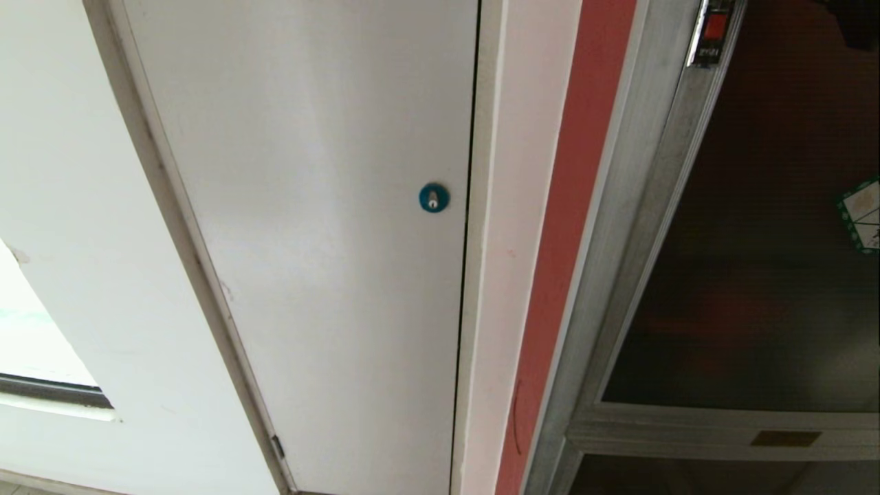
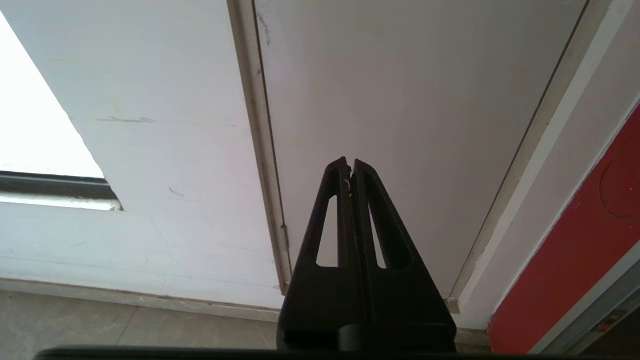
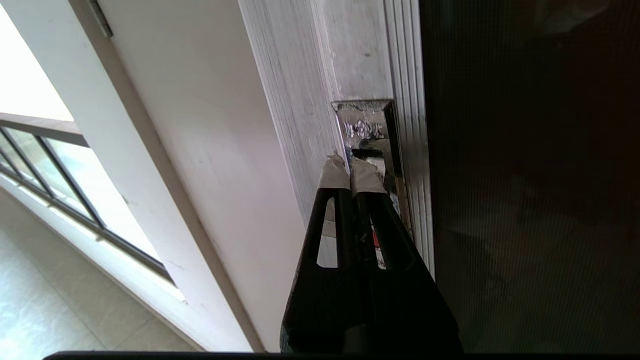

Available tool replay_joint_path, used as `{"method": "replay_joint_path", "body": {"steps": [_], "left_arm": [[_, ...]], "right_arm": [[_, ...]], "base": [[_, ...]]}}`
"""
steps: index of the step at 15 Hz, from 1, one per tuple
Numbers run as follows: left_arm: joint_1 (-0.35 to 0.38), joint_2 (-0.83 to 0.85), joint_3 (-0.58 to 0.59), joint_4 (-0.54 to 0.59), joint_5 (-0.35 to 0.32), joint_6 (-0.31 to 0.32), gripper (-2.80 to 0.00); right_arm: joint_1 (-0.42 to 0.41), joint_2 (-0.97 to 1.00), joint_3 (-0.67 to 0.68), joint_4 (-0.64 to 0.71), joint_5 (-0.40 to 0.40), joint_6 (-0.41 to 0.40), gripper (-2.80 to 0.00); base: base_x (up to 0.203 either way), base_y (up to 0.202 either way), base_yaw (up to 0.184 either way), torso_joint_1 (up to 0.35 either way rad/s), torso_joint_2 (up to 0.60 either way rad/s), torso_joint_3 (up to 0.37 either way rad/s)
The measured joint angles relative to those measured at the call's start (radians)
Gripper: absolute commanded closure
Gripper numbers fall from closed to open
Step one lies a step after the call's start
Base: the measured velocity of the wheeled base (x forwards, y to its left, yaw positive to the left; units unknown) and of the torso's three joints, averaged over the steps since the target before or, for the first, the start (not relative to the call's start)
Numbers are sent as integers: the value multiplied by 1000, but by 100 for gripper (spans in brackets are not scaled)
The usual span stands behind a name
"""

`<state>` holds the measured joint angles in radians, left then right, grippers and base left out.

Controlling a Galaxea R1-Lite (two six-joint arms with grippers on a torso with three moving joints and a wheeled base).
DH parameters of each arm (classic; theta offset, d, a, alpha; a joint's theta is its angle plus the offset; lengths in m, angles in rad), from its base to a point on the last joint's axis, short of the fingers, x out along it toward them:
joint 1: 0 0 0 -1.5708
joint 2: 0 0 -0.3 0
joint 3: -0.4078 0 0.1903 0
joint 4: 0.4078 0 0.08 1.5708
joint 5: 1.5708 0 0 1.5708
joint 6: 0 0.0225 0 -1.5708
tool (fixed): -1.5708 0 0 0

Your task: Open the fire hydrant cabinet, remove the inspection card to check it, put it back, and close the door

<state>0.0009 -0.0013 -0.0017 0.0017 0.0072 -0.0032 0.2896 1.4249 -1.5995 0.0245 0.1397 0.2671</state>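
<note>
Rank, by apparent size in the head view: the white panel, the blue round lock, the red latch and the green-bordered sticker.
1. white panel, by far the largest.
2. green-bordered sticker, though the picture's edge cuts it off.
3. red latch and blue round lock look alike; no ranking between them.

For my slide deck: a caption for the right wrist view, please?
Right gripper, shut, tips at the latch plate on the door frame.

Door: brushed silver metal frame, dark glossy tinted glass. Latch plate seen as shiny scuffed metal. White panel matt painted, smooth. Right gripper tips tape-wrapped.
</note>
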Motion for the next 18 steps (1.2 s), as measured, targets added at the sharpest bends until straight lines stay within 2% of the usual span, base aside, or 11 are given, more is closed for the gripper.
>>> {"method": "replay_joint_path", "body": {"steps": [18], "left_arm": [[0, 0, 0, 0, 0, 0, 0]], "right_arm": [[-26, 9, 53, -11, -30, 9, 0]], "base": [[0, 0, 0, 0, 0, 0]]}}
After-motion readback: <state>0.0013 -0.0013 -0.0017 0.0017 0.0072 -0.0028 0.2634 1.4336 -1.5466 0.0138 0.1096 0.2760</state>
